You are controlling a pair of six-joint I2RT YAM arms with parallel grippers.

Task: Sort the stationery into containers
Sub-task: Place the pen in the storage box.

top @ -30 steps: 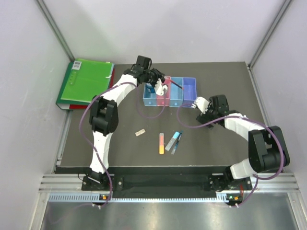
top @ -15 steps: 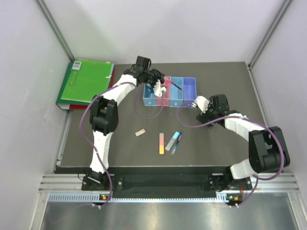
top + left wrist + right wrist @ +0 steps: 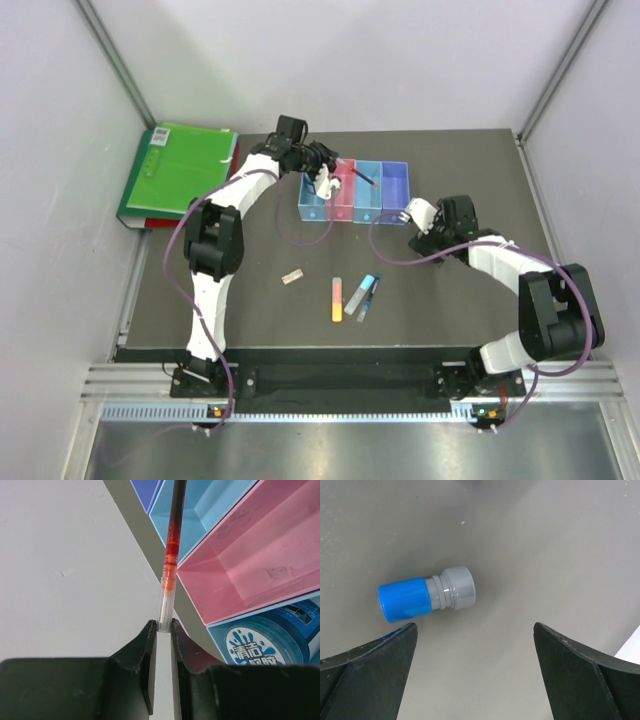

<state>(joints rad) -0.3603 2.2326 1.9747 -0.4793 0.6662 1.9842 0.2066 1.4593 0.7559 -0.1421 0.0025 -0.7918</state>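
My left gripper [image 3: 323,178] [image 3: 163,627] is shut on the clear end of the thin red pen [image 3: 362,178] [image 3: 170,565]. It holds the pen over the row of four joined bins [image 3: 383,213]; the pen's far end lies across the middle light blue bin [image 3: 220,500]. The pink bin [image 3: 260,565] shows nothing inside. The blue tape roll [image 3: 270,640] lies in the left light blue bin. My right gripper [image 3: 414,216] [image 3: 474,625] is open, low over the table. The blue-capped piece [image 3: 425,595] lies just beyond its left finger.
An orange-pink flat stick [image 3: 337,299], a grey flat stick [image 3: 356,294] and a thin blue pen [image 3: 369,298] lie together at the table's middle front. A small beige piece [image 3: 292,276] lies left of them. The green folder [image 3: 178,170] is at the back left.
My left gripper has shifted a little to the left with the red pen still in it. The right arm has not moved.
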